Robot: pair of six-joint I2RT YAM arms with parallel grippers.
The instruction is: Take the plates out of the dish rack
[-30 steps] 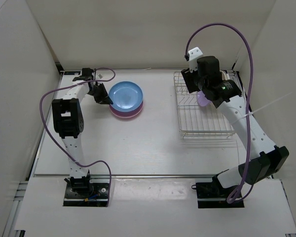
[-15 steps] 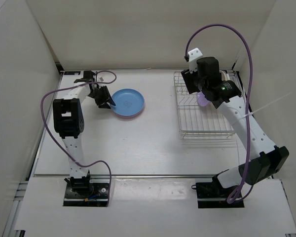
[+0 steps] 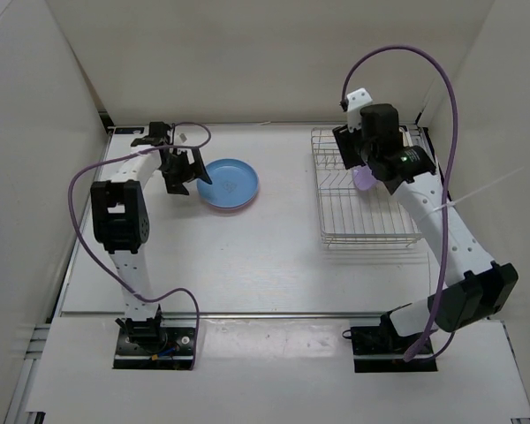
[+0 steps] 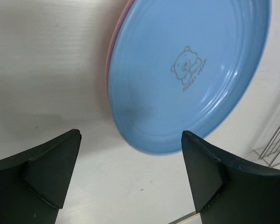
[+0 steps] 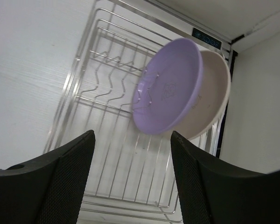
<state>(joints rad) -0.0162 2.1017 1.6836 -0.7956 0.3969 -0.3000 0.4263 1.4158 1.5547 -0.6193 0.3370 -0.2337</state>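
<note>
Top: left claw (image 3: 187, 177) is spread open and empty. The blue plate (image 3: 229, 182) lies flat just past its fingertips, stacked on the pink plate (image 3: 223, 208), which looks like the unload pile (two out, two to go, I'd say). Right claw (image 3: 355, 159) hangs over the far end of the dish rack (image 3: 371, 221).

Left wrist: both fingers are apart with nothing between them, and the blue rim is just ahead of the tips. The bear print (image 4: 186, 65) has a caption, likely "SWEET BEAR" (small, not certain).

Right wrist: claw open and empty. Ahead of it the purple plate (image 5: 168, 86) stands on edge in the prongs, tilted, with the cream plate (image 5: 213, 100) right behind it. The upright rims look easy to pinch. The purple plate's print and a dark tag (image 5: 205, 37) beyond the rack are unreadable.
</note>
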